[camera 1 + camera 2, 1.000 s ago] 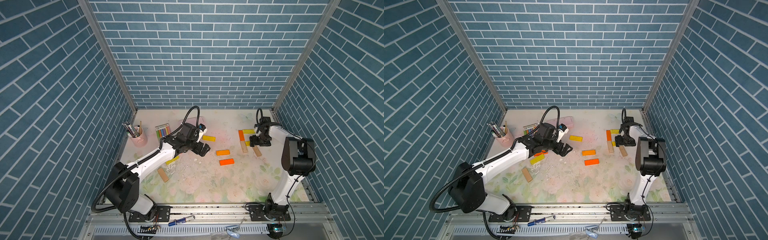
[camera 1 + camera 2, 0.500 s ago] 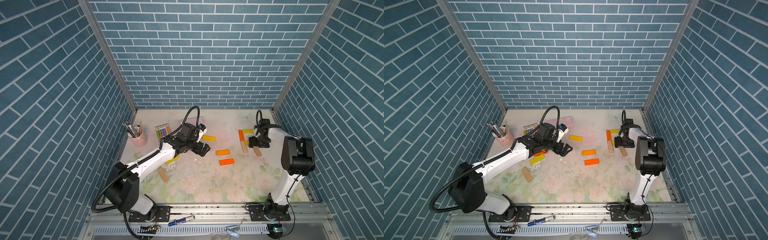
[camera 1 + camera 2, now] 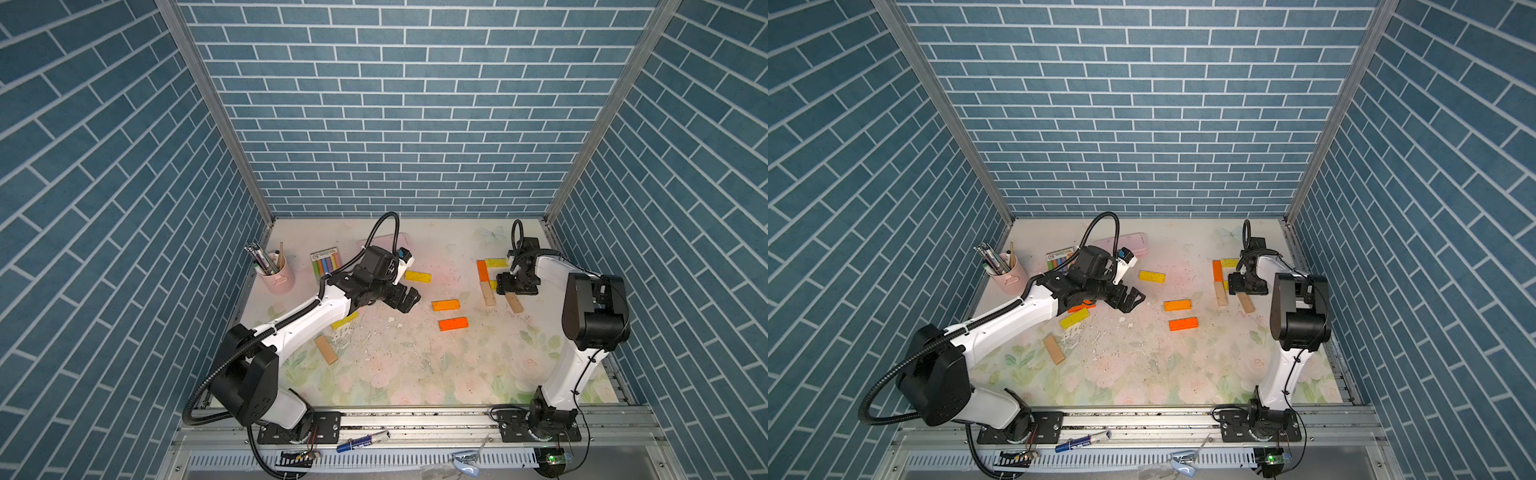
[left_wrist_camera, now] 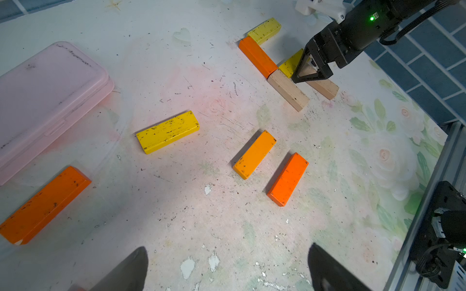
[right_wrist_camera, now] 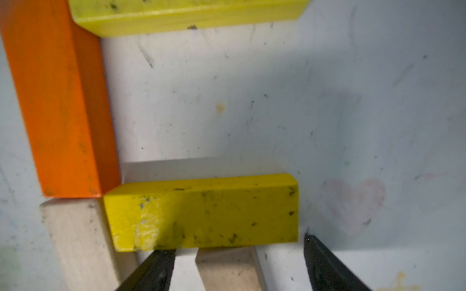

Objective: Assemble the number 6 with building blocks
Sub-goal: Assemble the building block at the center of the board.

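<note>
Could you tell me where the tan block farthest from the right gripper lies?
In both top views the tan block lies on the table's left side, beside the left arm, just nearer the front rail than a yellow block.

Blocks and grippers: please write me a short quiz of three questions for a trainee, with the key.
1. True or false: the left gripper holds a block.
2. Which block sits between the fingers of the right gripper? A orange, B tan, C yellow.
3. Name the colour of the unfinished 6's top bar.
Key: 1 false, it is open and empty. 2 B, the tan block. 3 yellow.
</note>
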Motion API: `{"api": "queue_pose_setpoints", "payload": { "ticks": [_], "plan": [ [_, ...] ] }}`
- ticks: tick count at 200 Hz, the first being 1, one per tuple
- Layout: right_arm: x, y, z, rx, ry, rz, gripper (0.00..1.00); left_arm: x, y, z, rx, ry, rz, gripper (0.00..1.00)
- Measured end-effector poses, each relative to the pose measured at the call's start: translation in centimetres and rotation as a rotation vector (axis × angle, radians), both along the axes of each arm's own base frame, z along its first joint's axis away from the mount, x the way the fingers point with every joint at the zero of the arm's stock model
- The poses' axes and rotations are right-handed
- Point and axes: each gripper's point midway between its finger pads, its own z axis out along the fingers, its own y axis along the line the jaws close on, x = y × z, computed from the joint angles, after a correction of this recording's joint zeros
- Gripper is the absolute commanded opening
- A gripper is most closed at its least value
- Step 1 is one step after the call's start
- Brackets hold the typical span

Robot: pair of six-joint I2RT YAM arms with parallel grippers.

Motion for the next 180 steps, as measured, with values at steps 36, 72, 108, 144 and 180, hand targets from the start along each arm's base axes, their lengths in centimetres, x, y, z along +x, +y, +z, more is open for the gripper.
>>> {"api": "queue_pose_setpoints", "payload": {
  "ticks": [36, 72, 108, 144, 180],
  "plan": [
    [0.0, 0.1, 2.4, 0.001, -0.048, 0.001, 0.78, 0.0, 0.0, 0.0, 0.000, 0.000, 0.000, 0.99],
    [-1.0, 0.0, 4.2, 0.006, -0.089, -0.009, 0.75, 0.0, 0.0, 0.0, -0.001, 0.000, -0.001, 0.99],
    [-3.4, 0.0, 1.9, 0.009, -0.011, -0.024, 0.71, -0.1, -0.1, 0.0, -0.003, 0.002, -0.003, 0.99],
    [-3.8, -0.2, 1.5, 0.000, 0.003, -0.037, 0.60, -0.1, -0.1, 0.0, -0.004, 0.003, -0.005, 0.99],
    [-3.9, -0.5, 0.2, -0.014, 0.032, -0.047, 0.49, -0.1, -0.1, 0.0, -0.005, 0.004, -0.005, 0.99]
  ]
}}
